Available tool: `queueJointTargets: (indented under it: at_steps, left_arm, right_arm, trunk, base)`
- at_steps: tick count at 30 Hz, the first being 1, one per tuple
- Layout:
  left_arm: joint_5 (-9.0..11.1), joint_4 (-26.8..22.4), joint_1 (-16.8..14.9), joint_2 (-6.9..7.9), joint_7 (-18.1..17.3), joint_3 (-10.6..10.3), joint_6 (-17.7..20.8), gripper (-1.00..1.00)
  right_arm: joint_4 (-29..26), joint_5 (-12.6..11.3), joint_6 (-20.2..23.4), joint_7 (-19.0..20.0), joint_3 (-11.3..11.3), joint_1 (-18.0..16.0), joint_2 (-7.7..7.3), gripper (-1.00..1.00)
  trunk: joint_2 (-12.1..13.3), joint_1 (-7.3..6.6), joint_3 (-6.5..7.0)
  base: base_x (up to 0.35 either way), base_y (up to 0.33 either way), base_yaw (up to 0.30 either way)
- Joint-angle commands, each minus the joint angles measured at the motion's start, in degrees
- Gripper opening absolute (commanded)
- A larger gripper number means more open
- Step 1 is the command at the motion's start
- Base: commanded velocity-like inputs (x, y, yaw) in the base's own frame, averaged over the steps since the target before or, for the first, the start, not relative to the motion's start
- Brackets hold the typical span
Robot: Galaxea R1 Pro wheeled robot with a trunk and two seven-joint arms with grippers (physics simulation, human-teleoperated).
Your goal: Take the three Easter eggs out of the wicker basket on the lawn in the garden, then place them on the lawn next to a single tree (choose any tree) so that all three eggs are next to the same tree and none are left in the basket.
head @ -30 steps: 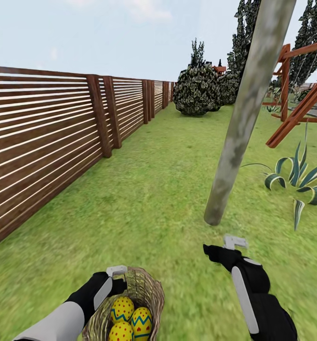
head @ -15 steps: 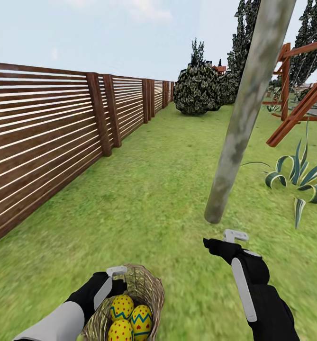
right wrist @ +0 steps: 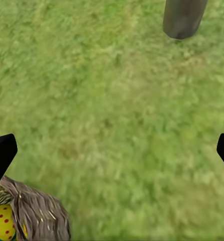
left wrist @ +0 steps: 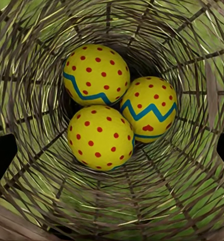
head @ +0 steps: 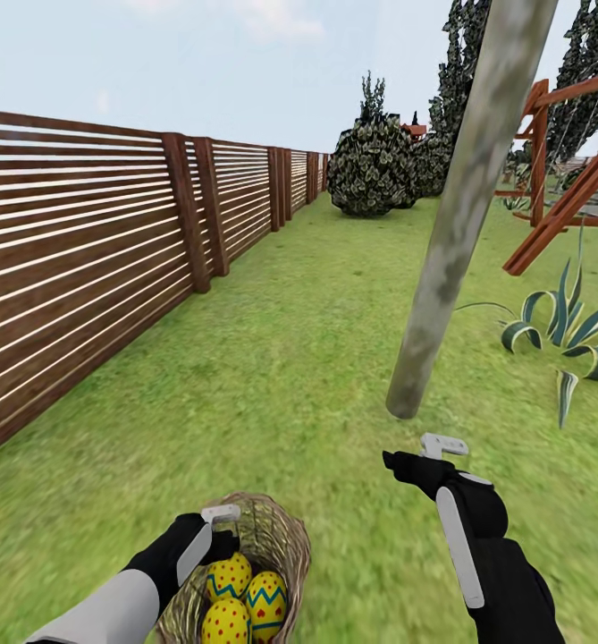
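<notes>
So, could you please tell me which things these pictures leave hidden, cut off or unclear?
- Round brown wicker basket: head view, near side cut by the bottom edge.
- Left gripper: head view, fingertips merge with the rim, so its grip is unclear.
- Pale mottled tree trunk: head view, crown cut by the top edge.
- Three yellow red-dotted Easter eggs: left wrist view, undersides hidden by each other.

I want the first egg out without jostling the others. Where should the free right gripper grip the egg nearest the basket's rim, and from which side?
Probably from above, through the wicker basket's open mouth. In the left wrist view that egg lies uppermost, with the other two eggs packed against it. Set the right gripper's fingers across its rounded middle, where gaps beside it allow.
</notes>
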Motion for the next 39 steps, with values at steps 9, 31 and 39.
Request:
queueJointTargets:
  at_steps: [9, 31, 39]
  left_arm:
    - [2.87, -0.11, -0.02, 0.04, 0.44, -0.53, 0.36, 1.0]
    - [3.6, -0.2, -0.02, 0.12, 0.44, -0.6, 0.18, 1.0]
    - [3.53, -0.21, -0.02, 0.13, 0.68, -0.6, -0.04, 1.0]
  right_arm:
    - [-0.06, -0.61, 0.25, -0.48, 0.13, -0.02, 0.04, 1.0]
    - [-0.06, -0.63, 3.73, -0.4, 0.33, -0.2, 0.11, 1.0]
    - [-0.06, -0.68, 3.86, -0.34, 0.29, -0.16, 0.07, 1.0]
  trunk:
    - [-3.65, 1.98, -1.67]
    - [-12.47, 6.81, -5.62]
    - [-15.68, 8.57, -7.06]
  base:
    - [0.0, 0.0, 0.0]
    - [0.0, 0.0, 0.0]
    - [0.0, 0.0, 0.0]
